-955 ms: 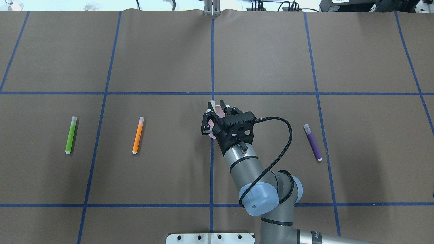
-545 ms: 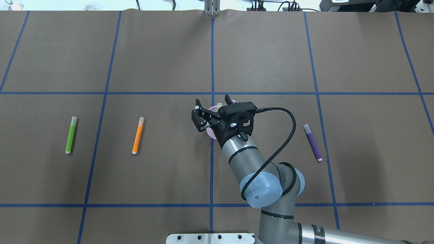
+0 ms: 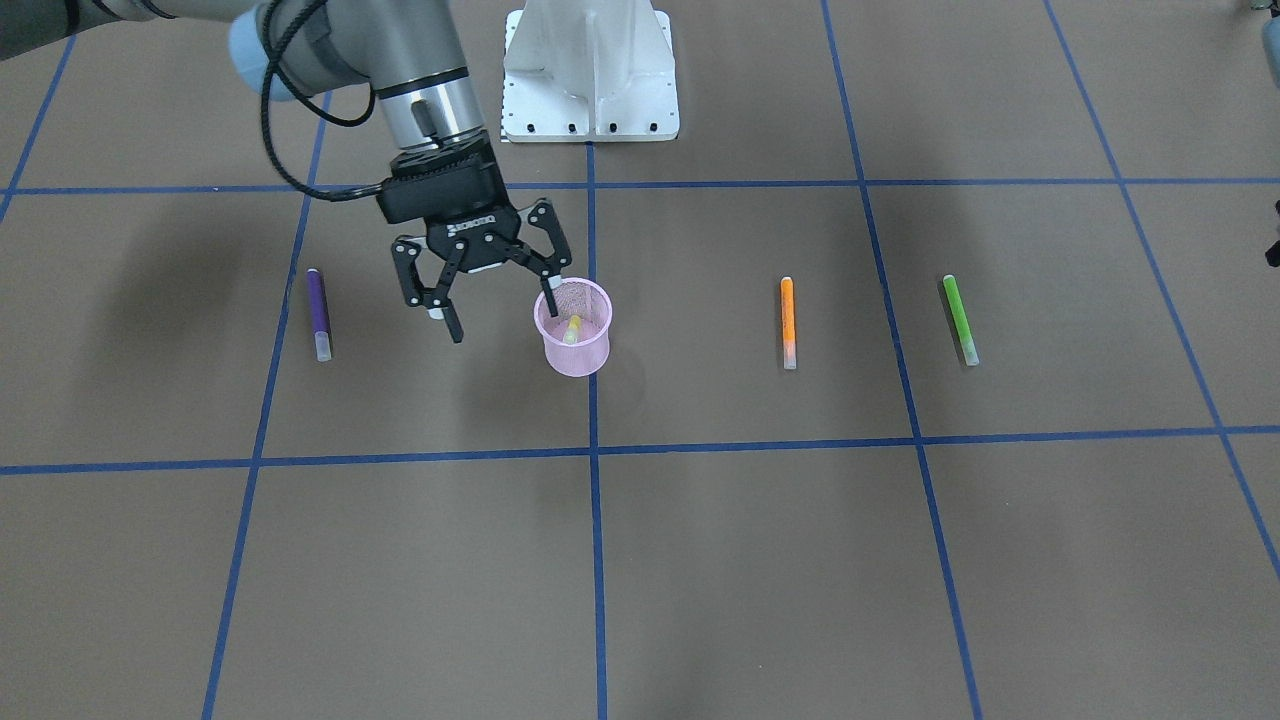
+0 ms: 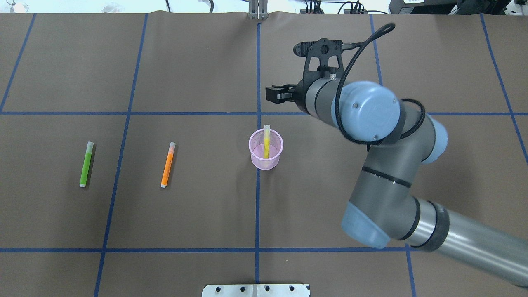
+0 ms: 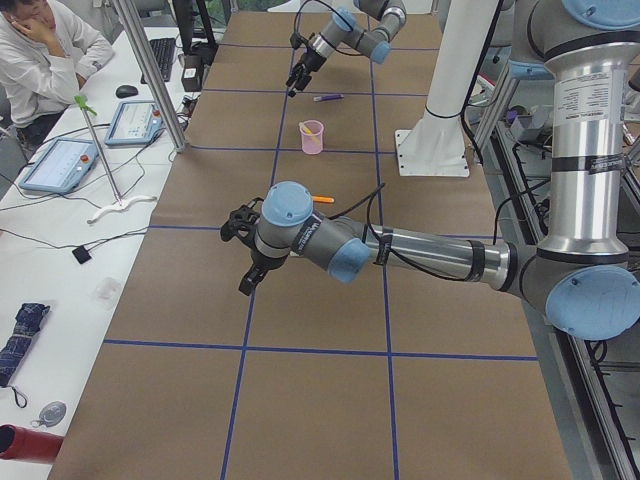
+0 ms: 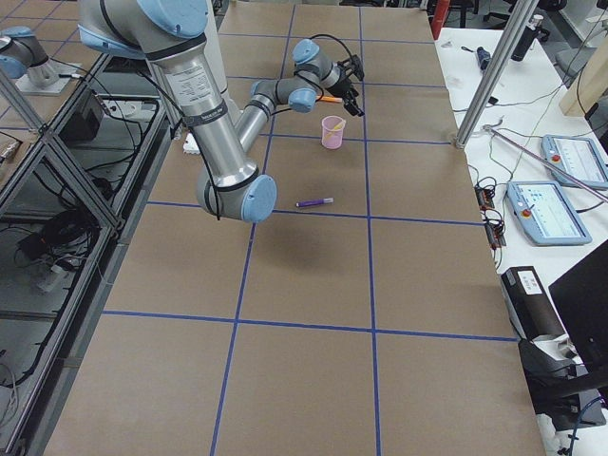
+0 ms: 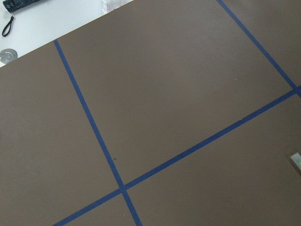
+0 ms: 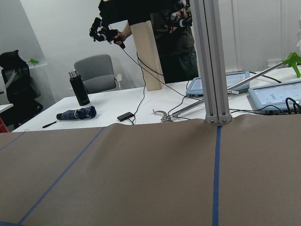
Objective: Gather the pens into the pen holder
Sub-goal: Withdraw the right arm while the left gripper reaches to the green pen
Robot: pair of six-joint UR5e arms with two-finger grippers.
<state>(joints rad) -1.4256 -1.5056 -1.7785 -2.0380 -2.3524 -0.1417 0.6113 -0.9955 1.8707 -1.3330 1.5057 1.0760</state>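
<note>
mesh cup (image 4: 266, 159), pink and round, holds a slim yellow pen (image 4: 267, 142); right hand (image 3: 502, 320) splayed wide, left hand (image 5: 241, 256) open too.

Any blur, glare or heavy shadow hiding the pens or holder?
Front-facing view: sharp, evenly lit; soft shadows on the table leave the pen holder readable. Overhead view: the bright strip past the table's far edge is washed out. Right wrist view: people behind are dark against the white wall.
</note>
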